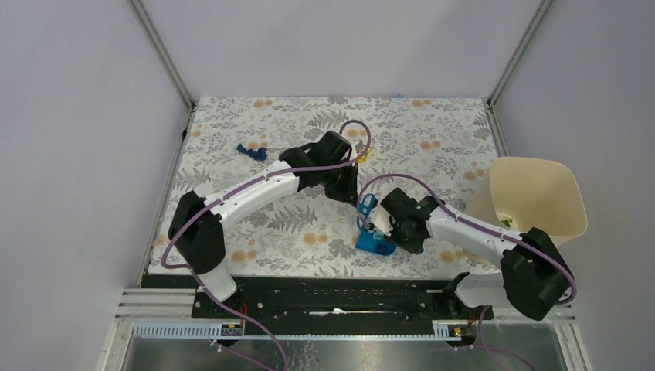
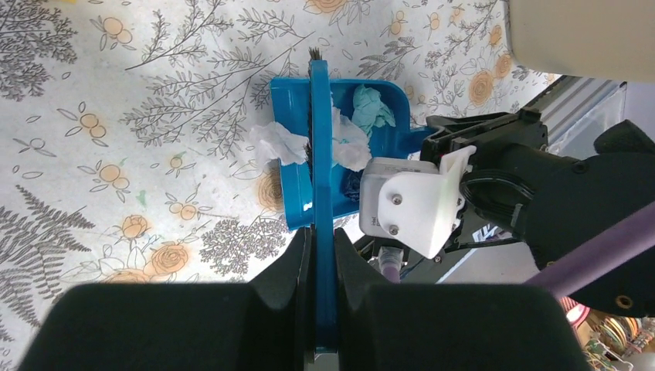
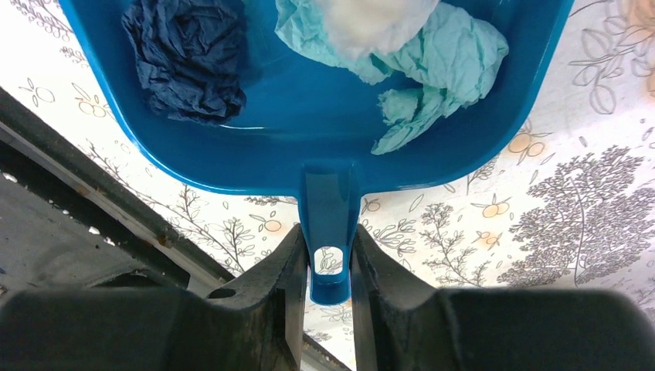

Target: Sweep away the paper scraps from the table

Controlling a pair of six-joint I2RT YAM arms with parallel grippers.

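- Dustpan [image 3: 309, 108] handle is pinched between the pads of the right claw [image 3: 328, 239], the blue pan lying low on the tabletop [image 1: 432, 124] near its front edge.
- Left claw [image 2: 323, 239] is pressed together on the thin blue brush [image 2: 319, 154], which stands across the mouth of the pan.
- Paper scraps are partly gathered: a dark blue wad [image 3: 189, 58], a light cyan wad [image 3: 440, 69] and a white wad [image 3: 371, 23] lie inside the pan.
- A second white wad [image 2: 278, 143] sits right at the pan's lip, on the outer side of the brush and partly off the blue.
- Another dark blue scrap [image 1: 251, 149] lies well apart, near the far left of the cloth.
- Risk: a stroke that starts too close would miss the wad at the lip, or press it under the lip and push it away across the cloth.
- Risk: the wads look light and springy, so a brisk flick could toss them back out over the low rim.
- Risk: the narrow handle grip could let the pan pivot or tip on the way to the beige bin [image 1: 494, 201], spilling the load.
- Risk: the brush works just beside the right wrist, so a long stroke could strike it.
- Risk: emptying now would leave the far scrap on the tabletop.
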